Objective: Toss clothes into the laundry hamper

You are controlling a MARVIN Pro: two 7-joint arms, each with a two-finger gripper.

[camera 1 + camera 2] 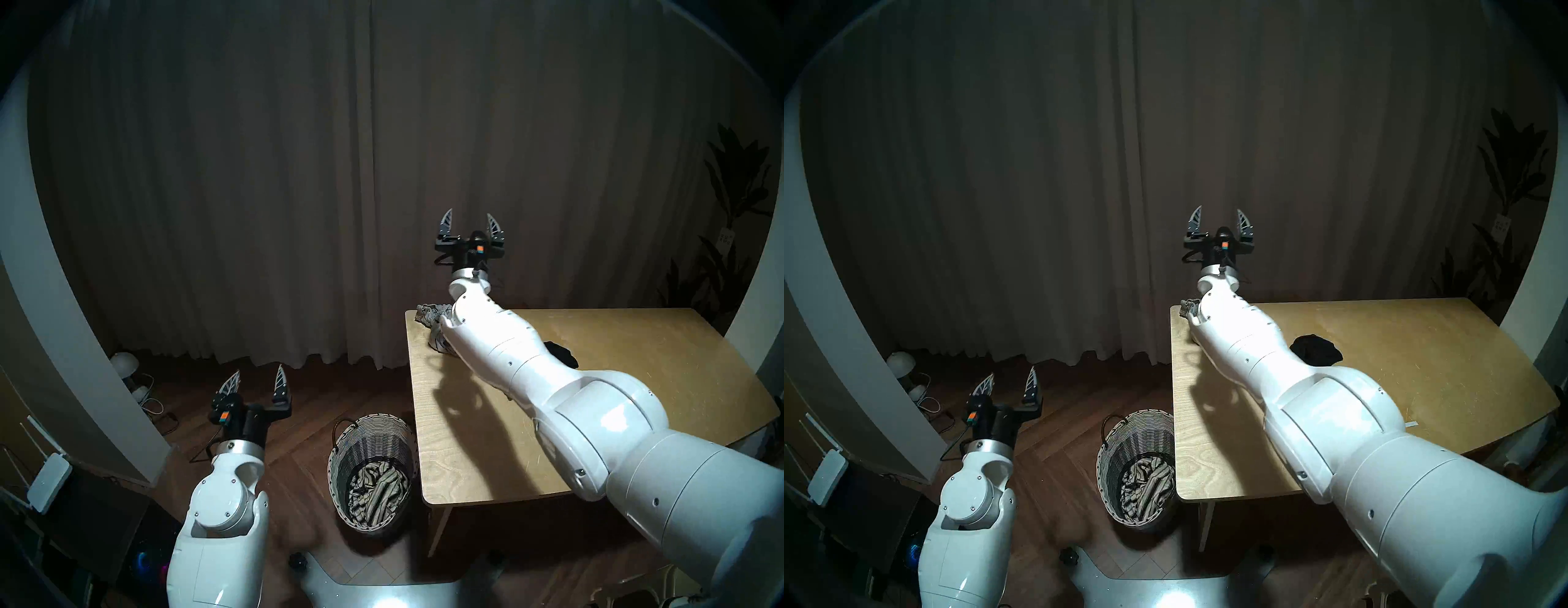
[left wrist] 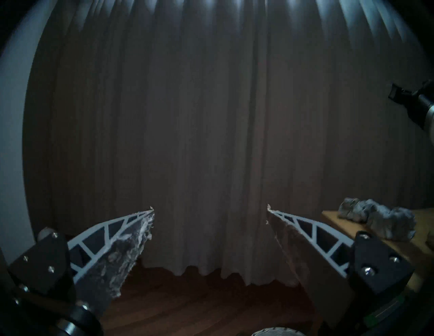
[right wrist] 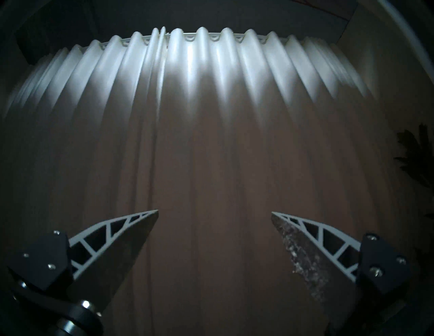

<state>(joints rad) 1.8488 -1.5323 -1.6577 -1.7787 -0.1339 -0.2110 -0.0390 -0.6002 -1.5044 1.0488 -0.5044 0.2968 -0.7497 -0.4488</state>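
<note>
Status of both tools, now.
Left tool: open, holding nothing, raised over the floor.
Right tool: open, holding nothing, lifted above the table.

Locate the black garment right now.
In the head views, the black garment lies on the wooden table, just right of the raised right arm, apart from the grey garment at the table's far-left corner.

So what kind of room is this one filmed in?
Most likely a room in a home, perhaps staged: floor-length pleated curtains across the back wall, herringbone wood floor, a light wooden table with clothes on it, and a wicker laundry hamper beside it.
</note>
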